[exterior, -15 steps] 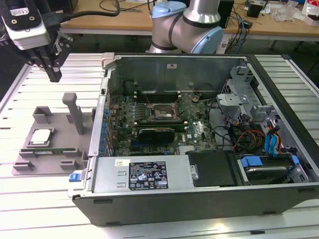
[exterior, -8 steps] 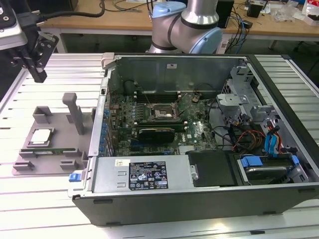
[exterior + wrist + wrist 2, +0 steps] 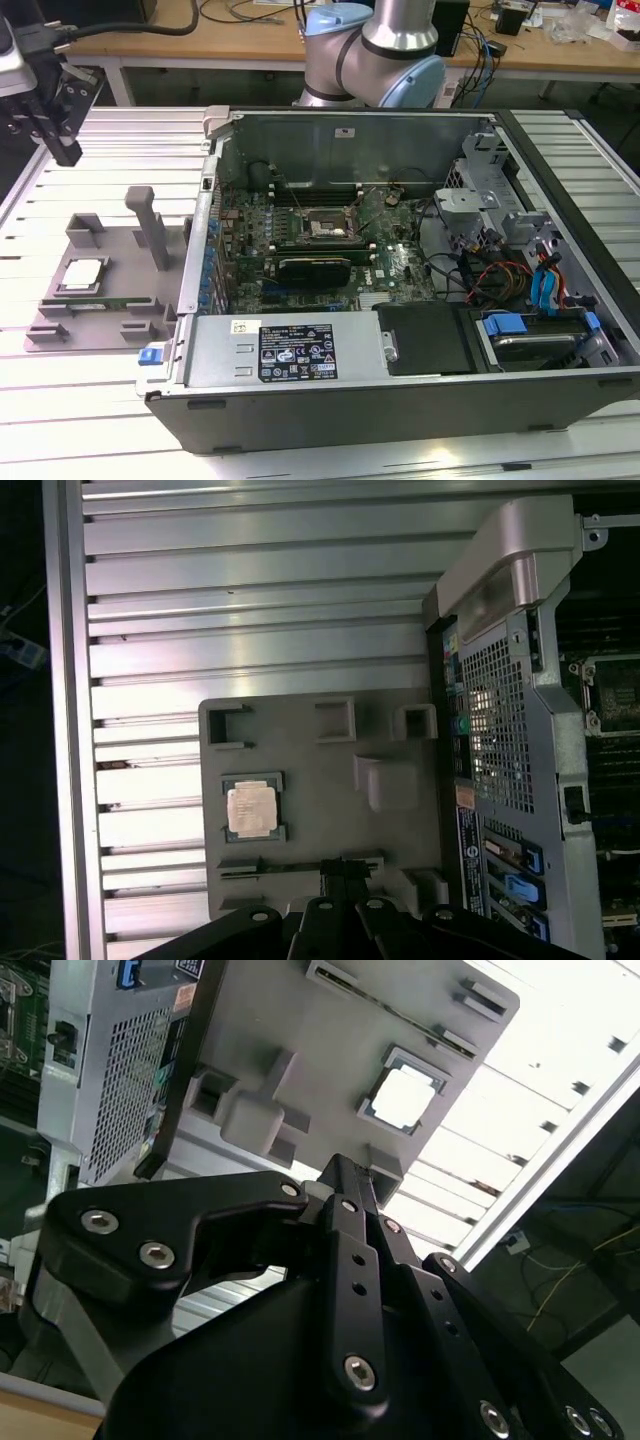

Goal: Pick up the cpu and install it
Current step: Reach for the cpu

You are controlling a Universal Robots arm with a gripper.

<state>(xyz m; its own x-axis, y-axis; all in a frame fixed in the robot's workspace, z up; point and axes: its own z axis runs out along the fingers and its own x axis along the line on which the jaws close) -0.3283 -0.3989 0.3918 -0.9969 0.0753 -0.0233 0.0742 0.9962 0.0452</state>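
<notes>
The cpu (image 3: 82,273) is a small silver square lying flat in a recess of the grey holder tray (image 3: 120,255), at the exterior view's left beside the open computer case. Both wrist views look down on the cpu (image 3: 406,1098) (image 3: 251,809) from well above. My gripper (image 3: 66,152) hangs at the exterior view's far left, above and behind the tray, apart from the chip. Its black fingers (image 3: 342,1175) (image 3: 345,865) meet at the tips, shut with nothing between them. The dark cpu socket (image 3: 325,228) sits on the motherboard inside the case.
The open computer case (image 3: 400,380) lies on the slatted aluminium table (image 3: 90,420), with a drive cage and cables at the exterior view's right. A grey post (image 3: 152,225) stands on the tray. A thin green memory stick (image 3: 95,303) lies along its front. The arm's base (image 3: 375,55) is behind the case.
</notes>
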